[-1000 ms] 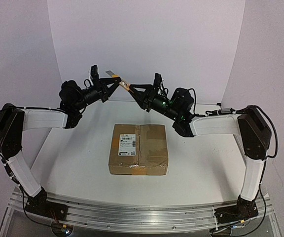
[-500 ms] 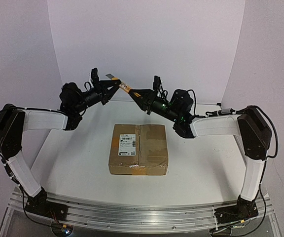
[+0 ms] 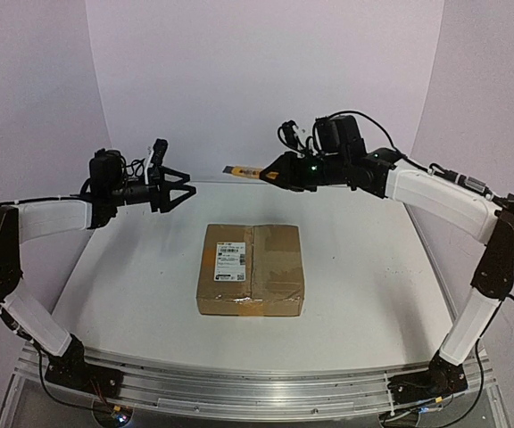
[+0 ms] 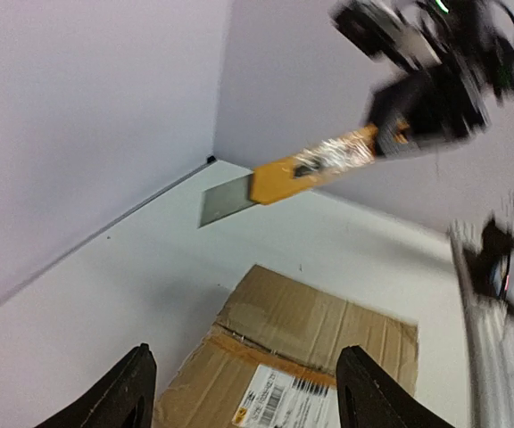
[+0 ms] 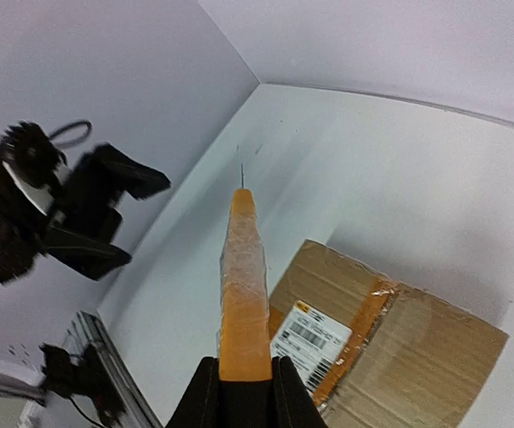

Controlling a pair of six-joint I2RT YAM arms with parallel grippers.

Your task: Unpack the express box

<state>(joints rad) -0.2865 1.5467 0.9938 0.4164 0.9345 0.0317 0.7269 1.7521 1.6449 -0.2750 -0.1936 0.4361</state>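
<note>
Box (image 3: 279, 278) uncut; R end effector (image 3: 271, 172) grips knife (image 3: 242, 169) above it, L end effector (image 3: 184, 188) open. Next: L end effector takes hold of knife.

Open table (image 3: 132, 294) rings express box (image 3: 251, 269); knife (image 3: 242, 170) aloft.

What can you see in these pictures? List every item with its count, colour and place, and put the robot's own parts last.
express box: one, brown cardboard, closed, flat on the middle of the table.
barcode label: one, white, on the box's top, towards its left side.
utility knife: one, orange handle with grey blade out, in the air beyond the box.
table: one, white, under the box.
rail: one, silver, along the table's near edge.
left gripper: one, black, open and empty, raised left of the box.
right gripper: one, black, shut on the utility knife.
</note>
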